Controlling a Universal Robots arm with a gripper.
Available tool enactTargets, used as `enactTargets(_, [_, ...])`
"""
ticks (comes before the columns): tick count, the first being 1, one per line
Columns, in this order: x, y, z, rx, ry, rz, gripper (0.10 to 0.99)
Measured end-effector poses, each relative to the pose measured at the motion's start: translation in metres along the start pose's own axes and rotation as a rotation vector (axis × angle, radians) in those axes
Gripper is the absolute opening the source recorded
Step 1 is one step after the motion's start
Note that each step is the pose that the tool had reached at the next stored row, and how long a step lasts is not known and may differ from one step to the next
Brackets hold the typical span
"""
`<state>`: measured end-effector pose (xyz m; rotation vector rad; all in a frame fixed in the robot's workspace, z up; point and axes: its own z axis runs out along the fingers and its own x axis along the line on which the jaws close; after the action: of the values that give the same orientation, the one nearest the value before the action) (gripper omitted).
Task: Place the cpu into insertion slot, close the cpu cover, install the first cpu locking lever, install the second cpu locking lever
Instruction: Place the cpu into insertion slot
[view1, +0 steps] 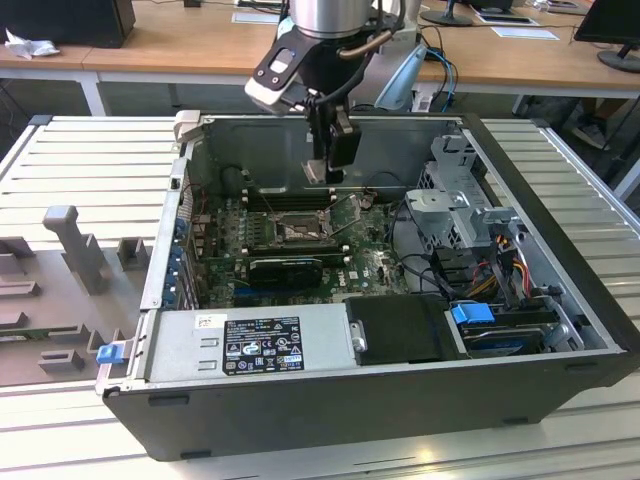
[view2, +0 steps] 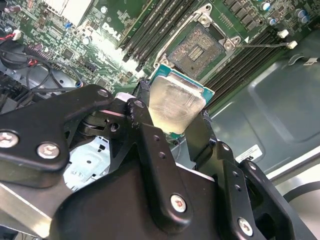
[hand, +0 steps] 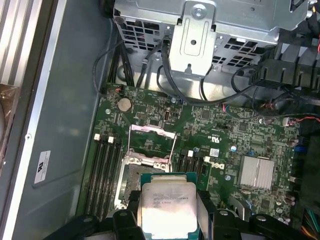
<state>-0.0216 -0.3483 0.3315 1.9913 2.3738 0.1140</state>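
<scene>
My gripper (view1: 326, 168) hangs inside the open computer case, shut on the cpu (view1: 314, 172) by two opposite edges. In both wrist views the cpu's pale silver top (hand: 167, 202) (view2: 176, 102) sits between the black fingers (view2: 141, 107), tilted, above and a little to one side of the insertion slot (view1: 299, 229). The slot's bare contact field (view2: 196, 47) lies uncovered on the green motherboard. The cpu cover (hand: 152, 131) is swung open beside the slot as a thin metal frame. A thin locking lever (view2: 262, 45) sticks out sideways from the socket.
Memory slots (hand: 102, 170) flank the socket. A silver drive cage (view1: 455, 205) with cables stands on the exterior view's right. A grey power supply (view1: 250, 345) and a black block (view1: 400, 325) fill the case's near side. The case walls (view1: 560, 250) ring it all.
</scene>
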Motion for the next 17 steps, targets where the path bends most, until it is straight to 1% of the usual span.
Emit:
enactTargets(4, [0.0,-0.0001,0.0017,0.0,-0.0001,0.001,0.529])
enactTargets(8, [-0.0001,-0.0006,0.0069,0.0,0.0001,0.001,0.529])
enactTargets(17, [-0.0002,-0.0011,0.0132,0.0,-0.0001,0.001,0.529])
